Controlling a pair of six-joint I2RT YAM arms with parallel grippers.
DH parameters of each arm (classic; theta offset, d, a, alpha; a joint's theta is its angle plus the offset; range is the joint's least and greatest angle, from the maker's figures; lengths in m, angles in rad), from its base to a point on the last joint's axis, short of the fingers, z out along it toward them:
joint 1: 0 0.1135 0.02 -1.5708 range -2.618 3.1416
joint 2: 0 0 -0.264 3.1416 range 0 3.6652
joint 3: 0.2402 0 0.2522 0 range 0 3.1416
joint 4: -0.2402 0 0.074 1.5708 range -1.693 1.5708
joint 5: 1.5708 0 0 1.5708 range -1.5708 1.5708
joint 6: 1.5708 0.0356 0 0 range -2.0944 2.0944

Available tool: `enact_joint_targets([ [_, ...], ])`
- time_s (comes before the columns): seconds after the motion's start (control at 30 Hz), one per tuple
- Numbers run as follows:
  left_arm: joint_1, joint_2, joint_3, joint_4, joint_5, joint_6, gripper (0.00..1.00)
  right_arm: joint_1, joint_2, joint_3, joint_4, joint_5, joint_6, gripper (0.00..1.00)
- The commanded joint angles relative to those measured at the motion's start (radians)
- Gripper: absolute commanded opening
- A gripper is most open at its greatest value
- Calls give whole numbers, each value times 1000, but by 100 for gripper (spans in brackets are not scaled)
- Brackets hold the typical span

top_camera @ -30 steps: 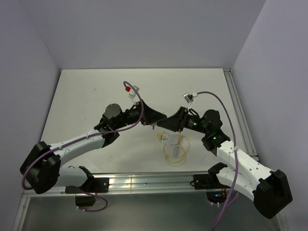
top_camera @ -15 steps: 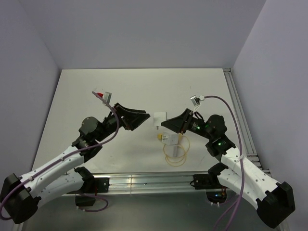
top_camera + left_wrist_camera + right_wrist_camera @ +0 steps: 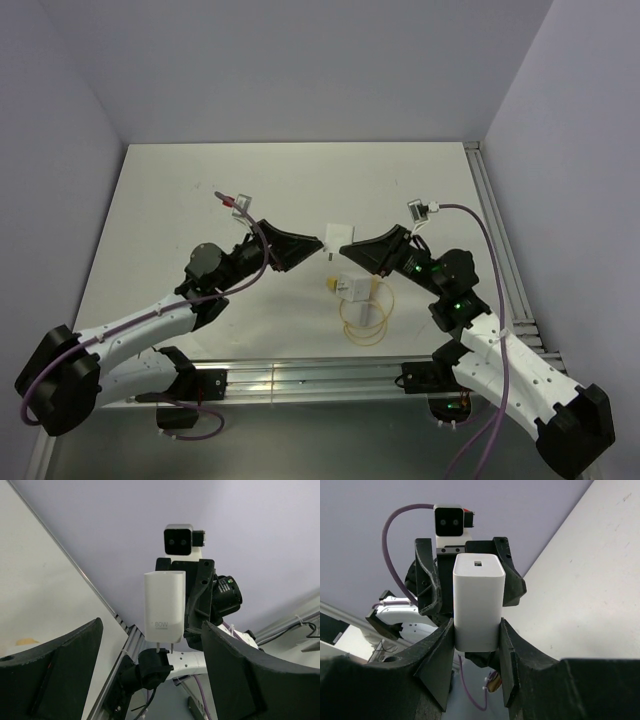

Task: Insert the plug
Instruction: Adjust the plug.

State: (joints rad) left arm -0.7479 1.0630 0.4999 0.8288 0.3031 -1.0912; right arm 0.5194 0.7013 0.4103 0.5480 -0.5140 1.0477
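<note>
My R gripper (image 3: 475, 636) is clamped tight on the white charger (image 3: 477, 595), held mid-air over table centre. L gripper (image 3: 152, 676), wide open & empty, let go, swung off, now back at charger's 9 o'clock, so handover looks unfinished. Cable (image 3: 365, 318) lies at 6 o'clock on white table (image 3: 180, 190); lilac walls (image 3: 300, 70) all round

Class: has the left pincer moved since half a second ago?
Yes: the left pincer has shifted right, toward the table's right rail, nearing the charger.
</note>
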Motion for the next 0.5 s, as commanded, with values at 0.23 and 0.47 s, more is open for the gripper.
enact_joint_targets([
  [0.23, -28, 83, 37, 257, 97, -79, 76, 21, 20, 18, 135, 41, 21, 0],
  [0.47, -33, 115, 45, 286, 103, -99, 66, 33, 33, 12, 155, 60, 35, 0],
])
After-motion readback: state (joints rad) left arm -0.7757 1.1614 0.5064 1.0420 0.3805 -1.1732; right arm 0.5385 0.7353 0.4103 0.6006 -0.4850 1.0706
